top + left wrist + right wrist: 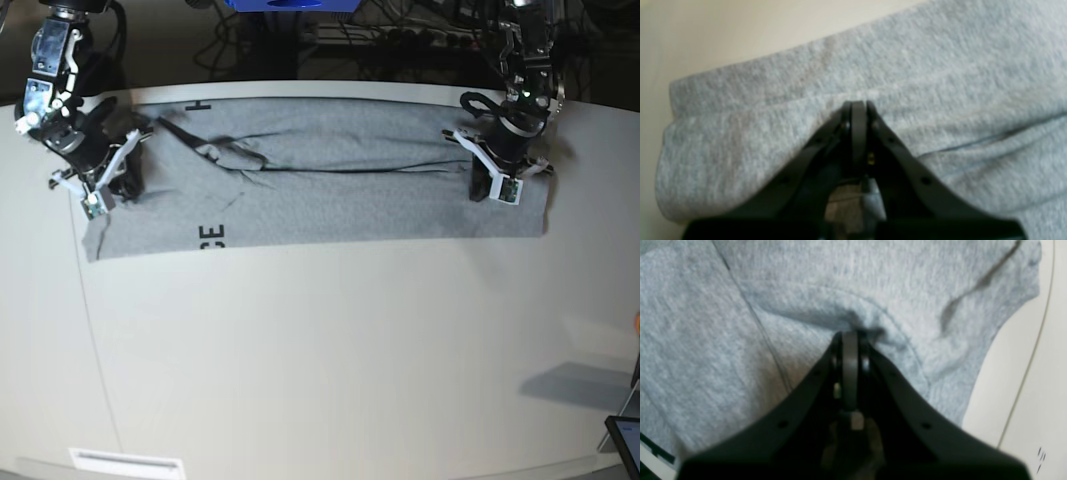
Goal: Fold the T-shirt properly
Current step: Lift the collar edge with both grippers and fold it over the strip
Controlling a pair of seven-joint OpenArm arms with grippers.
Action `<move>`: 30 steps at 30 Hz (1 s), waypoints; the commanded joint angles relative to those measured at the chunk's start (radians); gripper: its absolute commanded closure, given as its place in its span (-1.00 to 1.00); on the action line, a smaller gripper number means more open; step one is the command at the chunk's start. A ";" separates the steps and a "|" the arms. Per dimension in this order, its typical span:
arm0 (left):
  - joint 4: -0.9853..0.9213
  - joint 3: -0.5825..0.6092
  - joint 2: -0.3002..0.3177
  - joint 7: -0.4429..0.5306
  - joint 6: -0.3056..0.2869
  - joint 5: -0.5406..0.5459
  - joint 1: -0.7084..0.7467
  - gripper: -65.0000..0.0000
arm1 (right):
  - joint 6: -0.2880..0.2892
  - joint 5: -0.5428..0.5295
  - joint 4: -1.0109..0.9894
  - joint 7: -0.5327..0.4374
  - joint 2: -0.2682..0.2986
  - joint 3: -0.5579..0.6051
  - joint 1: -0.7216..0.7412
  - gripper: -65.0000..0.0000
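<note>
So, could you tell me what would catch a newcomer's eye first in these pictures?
First, the grey T-shirt, folded into a long band across the far part of the pale table, with black letters peeking out near its left end. Next, the two arms at its ends: the right gripper and the left gripper are each shut on a pinch of cloth.

The soft cotton short-sleeved T-shirt (330,200) is heather grey, with black block lettering (212,236) showing near one end. It lies on a smooth cream-white tabletop (330,350). Both claws are matte black.
</note>
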State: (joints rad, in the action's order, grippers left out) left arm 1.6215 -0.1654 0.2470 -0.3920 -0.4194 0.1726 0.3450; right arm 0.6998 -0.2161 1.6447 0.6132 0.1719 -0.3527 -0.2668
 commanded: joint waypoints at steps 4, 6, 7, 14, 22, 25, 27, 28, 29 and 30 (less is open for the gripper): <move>-0.008 0.003 0.010 -0.015 0.006 -0.012 -0.017 1.00 | -0.002 0.008 -0.062 -0.013 0.013 -0.004 0.044 0.99; -0.017 0.005 0.008 -0.017 0.006 -0.012 -0.031 1.00 | -0.002 0.010 -0.103 -0.013 0.016 -0.004 0.073 0.99; -0.025 0.005 0.008 -0.017 0.007 -0.012 -0.033 1.00 | -0.002 0.010 -0.120 -0.013 0.018 -0.004 0.088 0.99; -0.086 0.007 0.002 -0.017 0.007 -0.012 -0.108 1.00 | -0.002 0.011 -0.219 -0.013 0.031 -0.003 0.180 0.99; -0.137 0.007 0.001 -0.018 0.009 -0.012 -0.218 1.00 | -0.002 0.011 -0.318 -0.019 0.077 0.059 0.261 0.99; -0.137 0.007 0.001 -0.071 0.009 -0.014 -0.252 1.00 | -0.002 0.011 -0.315 -0.019 0.077 0.059 0.266 0.99; -0.128 0.007 0.001 -0.086 0.009 -0.014 -0.266 1.00 | -0.002 0.011 -0.308 -0.019 0.077 0.059 0.266 0.99; -0.120 0.007 0.001 -0.086 0.009 -0.014 -0.266 1.00 | -0.002 0.011 -0.303 -0.017 0.077 0.059 0.266 0.99; -0.100 0.005 0.001 -0.086 0.009 -0.014 -0.266 1.00 | -0.002 0.011 -0.289 -0.016 0.076 0.059 0.266 0.99; -0.079 0.003 0.002 -0.086 0.009 -0.014 -0.263 1.00 | -0.002 0.011 -0.272 -0.014 0.076 0.059 0.261 0.99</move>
State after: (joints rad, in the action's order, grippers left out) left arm 1.5188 -0.1555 0.2359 -0.5030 -0.4164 0.1532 0.0959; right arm 0.7059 -0.2272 1.3636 0.5789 0.2317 -0.2916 -0.0090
